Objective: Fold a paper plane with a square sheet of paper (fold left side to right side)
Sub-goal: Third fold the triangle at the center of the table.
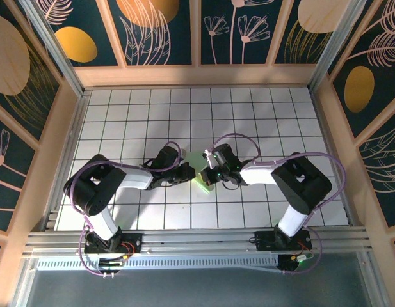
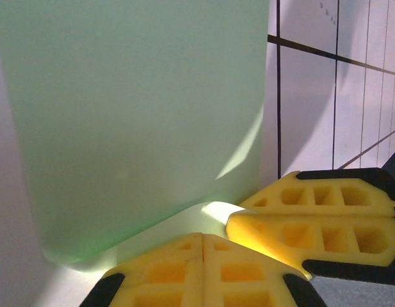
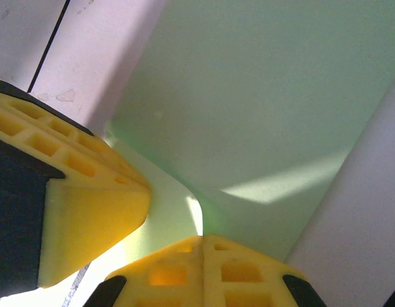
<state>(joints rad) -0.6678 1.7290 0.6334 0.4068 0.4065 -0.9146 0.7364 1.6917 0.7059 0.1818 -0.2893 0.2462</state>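
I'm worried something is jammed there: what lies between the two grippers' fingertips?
A lit strip of the green sheet of paper, nothing else; the left wrist view shows it between the left gripper and right gripper, both shut.

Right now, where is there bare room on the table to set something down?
Crowded: the centre, where the left gripper and right gripper meet, shut, at the thin pale green paper sheet. Free: the far tile rows of the white grid table, from there to the wooden back wall.
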